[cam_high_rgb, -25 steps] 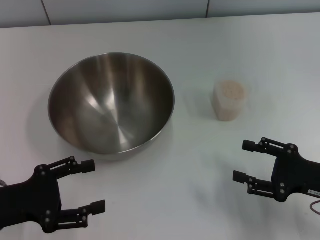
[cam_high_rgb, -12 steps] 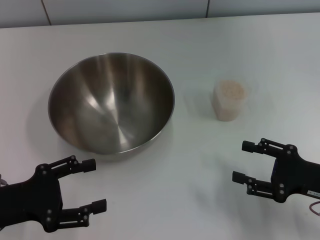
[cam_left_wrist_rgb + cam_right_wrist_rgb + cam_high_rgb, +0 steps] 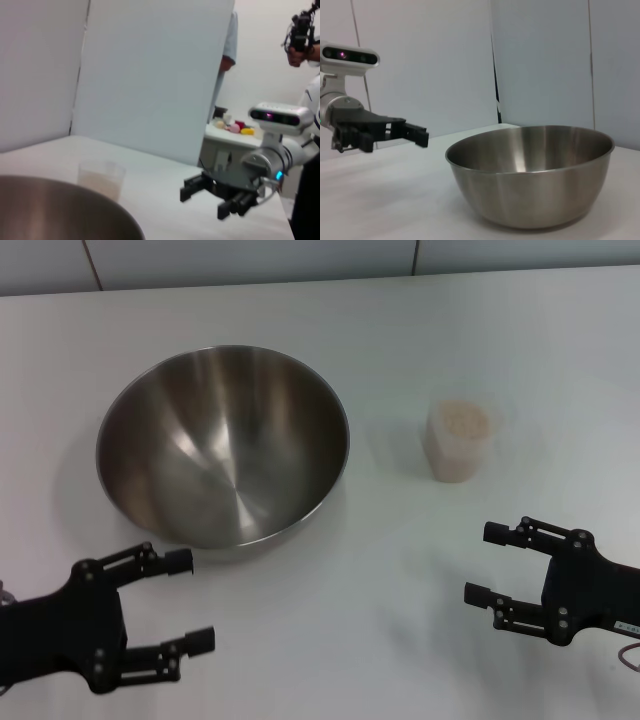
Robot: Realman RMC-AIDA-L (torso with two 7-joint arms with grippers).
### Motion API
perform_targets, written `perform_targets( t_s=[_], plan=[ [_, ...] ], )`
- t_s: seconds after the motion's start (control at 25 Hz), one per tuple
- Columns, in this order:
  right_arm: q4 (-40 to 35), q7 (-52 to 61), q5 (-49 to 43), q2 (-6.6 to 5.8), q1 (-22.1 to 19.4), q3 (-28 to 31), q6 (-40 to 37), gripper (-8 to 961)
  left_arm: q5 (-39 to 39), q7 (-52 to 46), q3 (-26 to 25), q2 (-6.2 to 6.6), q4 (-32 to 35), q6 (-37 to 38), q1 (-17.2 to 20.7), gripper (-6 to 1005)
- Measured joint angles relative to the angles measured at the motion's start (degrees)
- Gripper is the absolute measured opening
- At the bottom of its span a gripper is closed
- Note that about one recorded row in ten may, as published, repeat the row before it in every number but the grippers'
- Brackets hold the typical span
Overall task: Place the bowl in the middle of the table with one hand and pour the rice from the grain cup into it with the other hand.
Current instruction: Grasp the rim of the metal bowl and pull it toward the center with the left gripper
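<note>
The stainless-steel bowl [image 3: 222,445] stands on the white table [image 3: 400,330], left of centre. The clear grain cup [image 3: 460,440], full of pale rice [image 3: 464,420], stands upright to the bowl's right. My left gripper [image 3: 190,600] is open and empty, just in front of the bowl's near rim and not touching it. My right gripper [image 3: 485,562] is open and empty, in front of the cup with a clear gap. The left wrist view shows the bowl's rim [image 3: 60,200], the cup [image 3: 100,177] and the right gripper [image 3: 207,197]. The right wrist view shows the bowl [image 3: 535,175] and the left gripper [image 3: 415,135].
A tiled wall edge [image 3: 250,260] runs behind the table's far side. In the left wrist view a white panel [image 3: 150,75] stands behind the table, and a person [image 3: 305,45] stands beyond it at the far right.
My left gripper has edged slightly toward the bowl. The right gripper, bowl and cup have not moved.
</note>
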Motion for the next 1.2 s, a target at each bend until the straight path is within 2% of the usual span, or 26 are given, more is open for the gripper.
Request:
perform_targets(
  t_s=[0.2, 0.28, 0.32, 0.36, 0.44, 0.56, 0.76, 1.2],
  plan=[
    [0.0, -0.1, 0.0, 0.00, 0.0, 0.0, 0.0, 743, -4.1, -1.8, -2.5, -0.07, -0.2, -0.2, -0.8, 864],
    [0.0, -0.3, 0.0, 0.03, 0.0, 0.0, 0.0, 743, -5.7, -4.8, -8.2, -0.08, -0.3, -2.4, -2.0, 864],
    [0.0, -0.5, 0.0, 0.05, 0.0, 0.0, 0.0, 743, -5.7, -4.8, -8.2, -0.08, -0.3, -2.4, -2.0, 864],
    [0.0, -0.7, 0.0, 0.06, -0.1, 0.0, -0.1, 743, -5.9, -7.8, -12.7, -0.09, -0.3, -7.9, -3.5, 864],
    [0.0, -0.7, 0.0, 0.06, -0.1, 0.0, -0.1, 743, -5.9, -8.6, -13.2, -0.08, -0.1, -9.7, -3.9, 864],
    [0.0, -0.7, 0.0, 0.08, -0.1, 0.0, -0.1, 743, -5.5, -13.2, -13.6, 0.04, 0.7, -17.8, -6.0, 863],
    [0.0, -0.7, 0.0, 0.09, 0.0, 0.0, -0.1, 743, -2.9, -18.4, -12.9, -0.03, 3.4, -23.0, -8.5, 863],
    [0.0, -0.7, 0.1, 0.09, 0.1, 0.2, -0.3, 742, -0.3, -21.2, -11.9, -0.17, 4.2, -26.8, -11.1, 863]
  ],
)
